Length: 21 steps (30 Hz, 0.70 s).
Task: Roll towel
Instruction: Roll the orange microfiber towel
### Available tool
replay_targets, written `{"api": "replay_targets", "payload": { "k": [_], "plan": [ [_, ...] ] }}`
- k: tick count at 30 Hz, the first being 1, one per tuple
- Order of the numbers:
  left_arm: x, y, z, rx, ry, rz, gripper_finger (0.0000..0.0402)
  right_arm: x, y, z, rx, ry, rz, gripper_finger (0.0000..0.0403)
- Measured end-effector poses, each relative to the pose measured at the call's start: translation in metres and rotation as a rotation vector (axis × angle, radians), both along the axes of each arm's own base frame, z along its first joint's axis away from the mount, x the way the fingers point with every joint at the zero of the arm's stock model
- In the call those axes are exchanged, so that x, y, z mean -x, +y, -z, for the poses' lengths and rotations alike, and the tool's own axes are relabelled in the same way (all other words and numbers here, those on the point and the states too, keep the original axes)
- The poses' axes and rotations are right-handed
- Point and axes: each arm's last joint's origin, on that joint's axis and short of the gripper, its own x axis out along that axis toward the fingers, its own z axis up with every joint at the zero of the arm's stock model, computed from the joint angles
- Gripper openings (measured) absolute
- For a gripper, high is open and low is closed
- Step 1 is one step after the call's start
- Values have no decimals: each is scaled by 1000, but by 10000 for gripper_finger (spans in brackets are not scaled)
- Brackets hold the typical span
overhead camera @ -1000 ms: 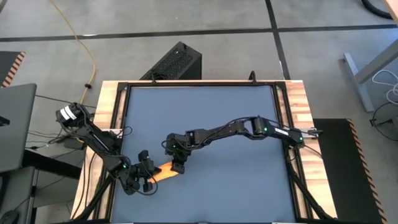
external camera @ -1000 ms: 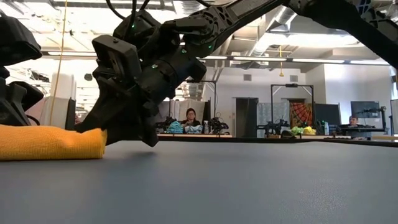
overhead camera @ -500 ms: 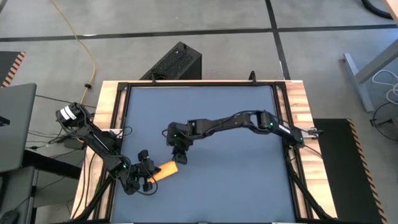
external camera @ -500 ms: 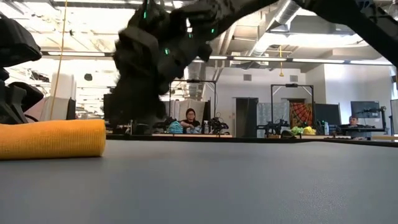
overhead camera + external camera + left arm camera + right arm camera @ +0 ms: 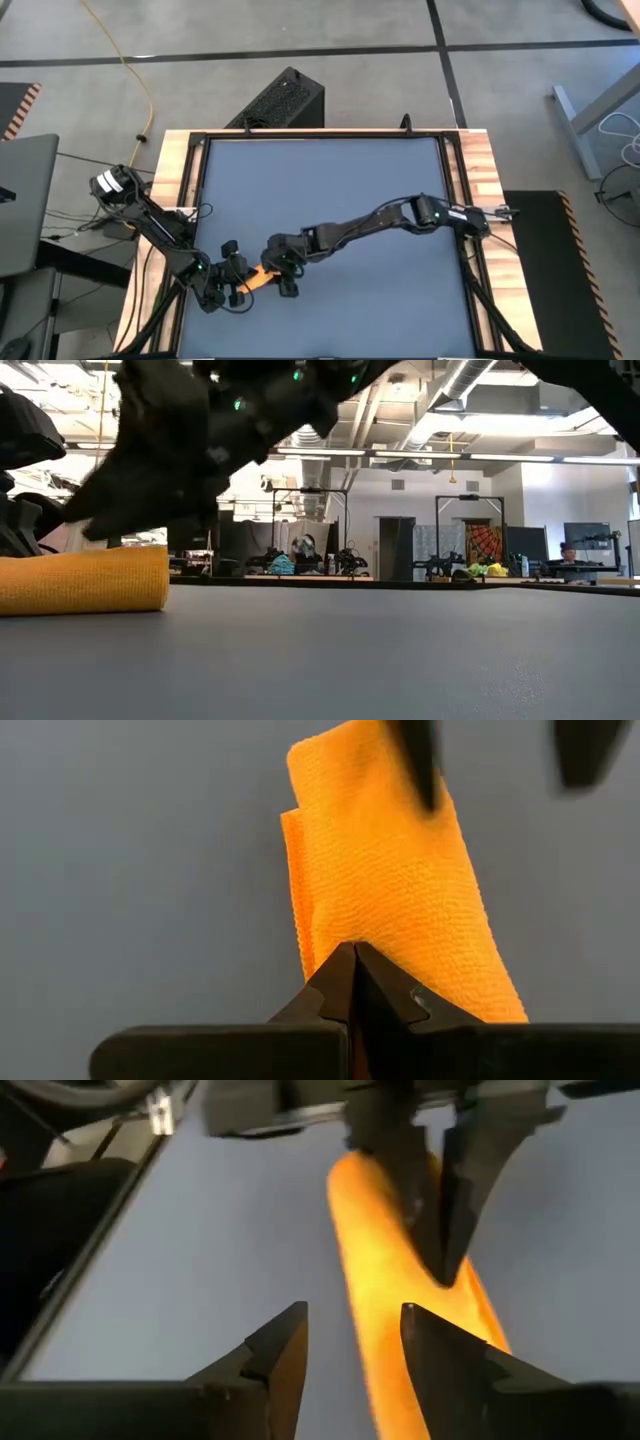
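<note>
Rolled towel pinned at one end, second end effector arriving over the other.

The towel lies as a tight yellow-orange roll on the bench, near its front left corner. The left end effector is closed with its tips on the roll's left end, probably to stop it from unrolling. The right end effector hangs over the free right end with its fingers apart and nothing between them; in the right wrist view the roll shows partly through that gap, though blur hides whether they touch.
</note>
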Motion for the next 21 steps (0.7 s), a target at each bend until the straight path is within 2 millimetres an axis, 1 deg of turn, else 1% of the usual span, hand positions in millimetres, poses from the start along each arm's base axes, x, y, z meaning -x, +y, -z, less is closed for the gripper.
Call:
{"api": "replay_targets", "payload": {
  "k": [2,4,6,7,8,13,17,21],
  "plan": [
    [0,0,-1,1,-1,2,0,-1,-2,5,5,7,7,177],
    [-1,1,-1,7,5,1,0,-8,-5,18,-3,-17,15,170],
    [-1,2,-2,16,17,3,0,-9,-8,26,-7,1,23,165],
    [-2,3,-1,21,26,2,0,-11,-10,35,-10,9,27,163],
    [-3,5,-1,24,44,1,0,-13,-13,39,-15,-3,33,162],
    [-6,14,-4,31,104,9,0,-16,-24,46,-32,11,46,161],
    [-4,23,-16,34,112,18,0,-17,-30,47,-69,12,23,161],
    [1,33,-33,59,79,2,0,-17,-34,47,-98,24,26,161]
  ]
}}
